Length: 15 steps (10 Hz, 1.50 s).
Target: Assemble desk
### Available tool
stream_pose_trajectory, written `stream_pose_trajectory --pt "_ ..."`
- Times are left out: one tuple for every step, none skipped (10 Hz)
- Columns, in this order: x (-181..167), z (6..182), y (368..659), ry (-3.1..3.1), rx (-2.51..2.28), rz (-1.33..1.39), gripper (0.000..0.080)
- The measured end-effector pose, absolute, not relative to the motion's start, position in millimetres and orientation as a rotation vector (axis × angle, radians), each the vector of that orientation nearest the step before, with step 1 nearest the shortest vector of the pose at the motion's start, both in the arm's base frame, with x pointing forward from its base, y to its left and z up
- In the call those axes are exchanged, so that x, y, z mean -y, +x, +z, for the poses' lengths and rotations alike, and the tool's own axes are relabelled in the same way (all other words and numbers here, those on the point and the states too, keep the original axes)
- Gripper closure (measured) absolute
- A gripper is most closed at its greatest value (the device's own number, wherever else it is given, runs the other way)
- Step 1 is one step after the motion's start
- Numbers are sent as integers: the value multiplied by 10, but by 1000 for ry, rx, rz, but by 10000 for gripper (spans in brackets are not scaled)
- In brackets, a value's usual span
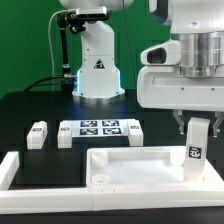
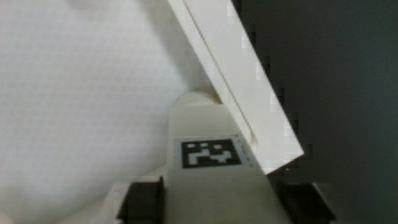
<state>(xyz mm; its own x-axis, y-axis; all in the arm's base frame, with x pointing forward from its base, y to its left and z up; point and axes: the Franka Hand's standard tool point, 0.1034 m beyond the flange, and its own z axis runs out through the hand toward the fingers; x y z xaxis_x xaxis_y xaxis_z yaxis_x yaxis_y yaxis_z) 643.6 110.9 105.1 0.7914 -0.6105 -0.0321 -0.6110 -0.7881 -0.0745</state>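
Note:
The desk panel [image 1: 140, 166], a wide white rimmed rectangle, lies flat near the front. An upright white leg post [image 1: 196, 155] with a tag stands at the panel's end on the exterior view's right. Whether its foot sits in a corner hole is hidden. My gripper [image 1: 197, 130] reaches down from above, shut on the post's upper part. In the wrist view the tagged post [image 2: 210, 140] fills the gap between my dark fingers [image 2: 146, 200], my gripper [image 2: 222, 202] pressing both its sides. The panel's face [image 2: 71, 100] and rim [image 2: 240, 80] lie beyond it.
Two loose leg posts [image 1: 38, 134] [image 1: 66, 136] lie behind the panel, on the exterior view's left. The marker board [image 1: 100, 128] lies beside them. A long white L-shaped border bar [image 1: 20, 172] frames the left and front. The robot base [image 1: 97, 70] stands at the back.

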Motion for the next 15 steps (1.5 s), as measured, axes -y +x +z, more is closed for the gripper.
stream_pose_trajectory --pt "-1124 1047 6422 -2833 -1171 35 504" --pt "-1137 1040 6417 -2761 -1332 44 506" --pt "-1160 1032 6413 -2618 -1574 69 506" --pt "-1176 1032 6429 -2458 -1774 97 506" --pt "-1172 1034 6468 -2281 -1948 124 506" --pt "-1148 1035 6497 -2131 -2064 150 506" --pt "-1130 1034 6505 -2030 -2135 171 506" --pt "-1135 1037 6510 -1973 -2189 175 506" --pt "-1143 1031 6507 -1943 -2219 180 431" --pt "-1143 1030 6506 -1962 -2203 177 295" --pt "-1151 1029 6502 -2049 -2121 163 295" --pt "-1199 1022 6481 -2205 -1966 138 180" --pt "-1243 1033 6501 -2356 -1772 93 159" --pt "-1264 1070 6526 -2503 -1554 57 159" --pt "-1296 1050 6474 -2565 -1442 30 151"
